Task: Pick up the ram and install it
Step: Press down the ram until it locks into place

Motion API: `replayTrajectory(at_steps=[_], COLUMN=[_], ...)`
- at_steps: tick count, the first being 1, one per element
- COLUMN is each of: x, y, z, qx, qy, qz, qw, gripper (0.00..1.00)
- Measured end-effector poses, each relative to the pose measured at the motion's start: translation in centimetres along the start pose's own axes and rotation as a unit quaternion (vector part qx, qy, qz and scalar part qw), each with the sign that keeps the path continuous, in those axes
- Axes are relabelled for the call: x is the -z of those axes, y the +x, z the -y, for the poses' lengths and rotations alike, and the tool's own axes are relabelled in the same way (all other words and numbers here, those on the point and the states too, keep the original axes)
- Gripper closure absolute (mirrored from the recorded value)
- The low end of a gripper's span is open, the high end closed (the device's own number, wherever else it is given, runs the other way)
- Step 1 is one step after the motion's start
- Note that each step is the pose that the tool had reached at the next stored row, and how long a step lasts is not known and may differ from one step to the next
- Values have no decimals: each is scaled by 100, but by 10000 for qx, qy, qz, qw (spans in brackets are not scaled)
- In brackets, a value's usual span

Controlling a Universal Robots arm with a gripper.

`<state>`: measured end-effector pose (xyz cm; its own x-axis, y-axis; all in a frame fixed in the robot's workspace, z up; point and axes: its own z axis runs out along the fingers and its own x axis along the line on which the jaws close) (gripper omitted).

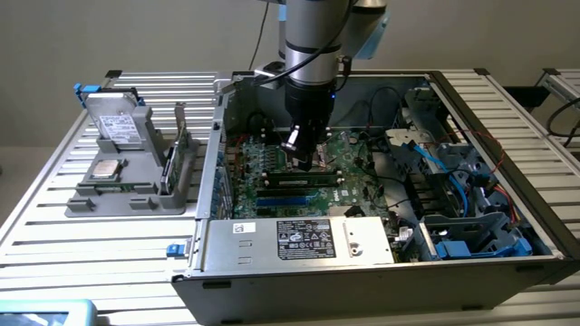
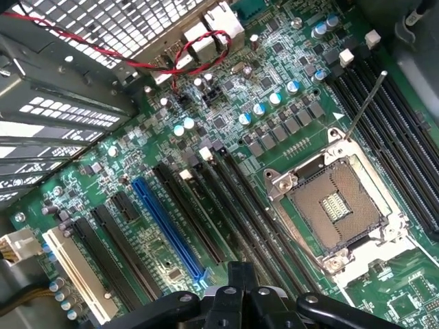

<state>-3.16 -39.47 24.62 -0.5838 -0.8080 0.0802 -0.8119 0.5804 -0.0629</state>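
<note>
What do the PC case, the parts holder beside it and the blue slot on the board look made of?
PC case: looks like sheet metal, dull grey, with folded edges and a perforated wall.
Parts holder: probably moulded plastic, matte grey, with thick blocky walls.
Blue slot: likely glossy plastic, a uniform saturated blue.

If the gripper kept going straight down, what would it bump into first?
Probably the ram. The shut gripper points down into the case, right above that green stick lying across the motherboard. Depth is hard to judge, so it may already be touching it.
</note>
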Motion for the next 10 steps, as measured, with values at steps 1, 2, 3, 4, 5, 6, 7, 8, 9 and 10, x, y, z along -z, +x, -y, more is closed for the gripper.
replayTrajectory(at_steps=[1, 2, 3, 4, 5, 6, 7, 8, 9, 10], x=[0, 0, 0, 0, 0, 0, 0, 0, 0, 0], y=[0, -1, 0, 0, 0, 0, 0, 0, 0, 0], z=[0, 0, 0, 0, 0, 0, 0, 0, 0, 0], qx=[-49, -99, -146, -194, -242, -291, -341, -394, -442, -491], qy=[2, 5, 8, 10, 13, 15, 17, 19, 21, 23], qz=[-1, -3, -5, -6, -8, -10, -11, -12, -13, -15], qw=[10000, 10000, 9999, 9998, 9997, 9996, 9994, 9992, 9990, 9988], gripper=[89, 89, 89, 89, 89, 89, 89, 89, 89, 89])
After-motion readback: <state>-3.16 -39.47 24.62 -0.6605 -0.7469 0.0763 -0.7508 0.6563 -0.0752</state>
